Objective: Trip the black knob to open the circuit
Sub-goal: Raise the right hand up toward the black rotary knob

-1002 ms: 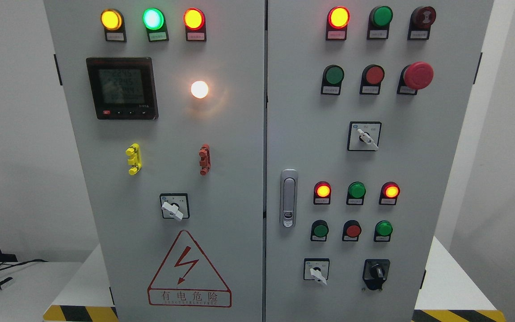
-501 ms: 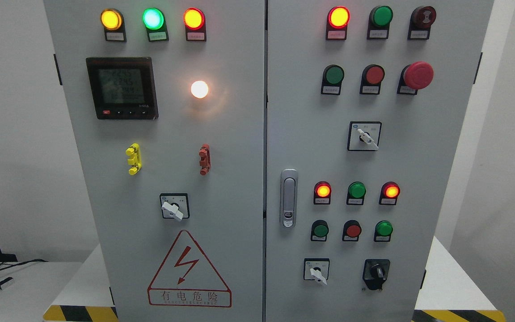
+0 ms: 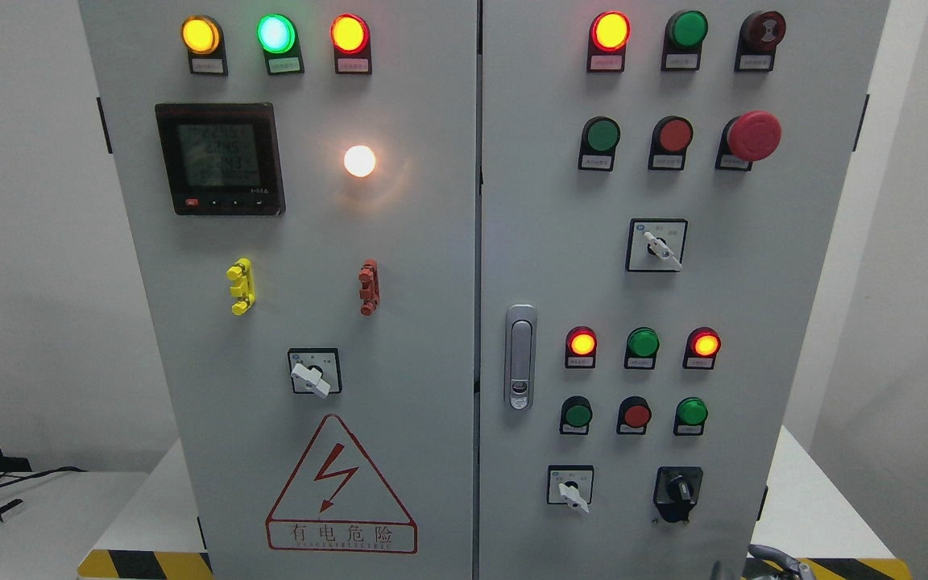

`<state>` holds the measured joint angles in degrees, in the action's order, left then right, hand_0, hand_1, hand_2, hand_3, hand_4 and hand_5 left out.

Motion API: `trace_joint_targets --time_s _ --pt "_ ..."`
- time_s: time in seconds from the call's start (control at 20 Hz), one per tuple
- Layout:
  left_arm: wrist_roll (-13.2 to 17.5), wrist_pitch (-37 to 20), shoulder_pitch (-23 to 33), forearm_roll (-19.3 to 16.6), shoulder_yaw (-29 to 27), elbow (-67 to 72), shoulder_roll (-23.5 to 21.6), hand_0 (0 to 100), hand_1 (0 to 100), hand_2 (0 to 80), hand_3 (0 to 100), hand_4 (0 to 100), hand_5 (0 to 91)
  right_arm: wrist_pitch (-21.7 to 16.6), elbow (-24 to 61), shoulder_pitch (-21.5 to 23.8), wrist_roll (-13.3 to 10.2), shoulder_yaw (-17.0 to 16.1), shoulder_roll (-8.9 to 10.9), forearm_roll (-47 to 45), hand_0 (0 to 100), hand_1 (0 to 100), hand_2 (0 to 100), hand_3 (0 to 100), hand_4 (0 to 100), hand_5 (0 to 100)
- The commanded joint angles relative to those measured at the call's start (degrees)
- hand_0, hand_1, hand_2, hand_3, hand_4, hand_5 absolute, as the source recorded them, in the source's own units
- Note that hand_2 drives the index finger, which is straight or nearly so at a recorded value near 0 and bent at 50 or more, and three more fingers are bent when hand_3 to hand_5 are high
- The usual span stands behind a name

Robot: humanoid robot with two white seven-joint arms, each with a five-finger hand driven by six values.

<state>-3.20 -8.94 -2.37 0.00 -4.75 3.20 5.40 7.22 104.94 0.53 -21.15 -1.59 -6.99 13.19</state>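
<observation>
The black knob (image 3: 678, 489) sits at the lower right of the grey cabinet's right door (image 3: 553, 266), on a black housing, its pointer roughly upright. A grey metal part of my right hand (image 3: 774, 561) pokes up at the bottom edge, below and to the right of the knob and apart from it. Too little of that hand shows to tell its state. My left hand is out of view.
A white-handled selector (image 3: 569, 488) is left of the knob, with three push buttons (image 3: 635, 416) above. The door latch (image 3: 520, 356) is near the centre seam. A red emergency button (image 3: 752, 135) juts out at the upper right. The cabinet stands on a white table (image 3: 802, 507).
A part of my right hand has come up into view at the bottom right edge. The meter's digits flicker; the panel is otherwise the same.
</observation>
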Motion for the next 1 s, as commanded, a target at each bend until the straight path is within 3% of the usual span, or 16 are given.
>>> trace_joint_targets --time_s 0.0,0.95 --pt "0.04 -0.03 0.00 -1.76 0.00 0.05 0.05 12 39 0.0 0 0 0.0 1.22 -0.69 -2.64 -0.03 2.38 -0.31 0.00 28 74 39 73 83 96" --pt "0.04 -0.03 0.00 -1.76 0.00 -0.04 -0.03 12 39 0.0 0 0 0.0 1.39 -7.73 -7.29 -0.03 1.59 -0.22 0.09 27 75 38 72 82 96"
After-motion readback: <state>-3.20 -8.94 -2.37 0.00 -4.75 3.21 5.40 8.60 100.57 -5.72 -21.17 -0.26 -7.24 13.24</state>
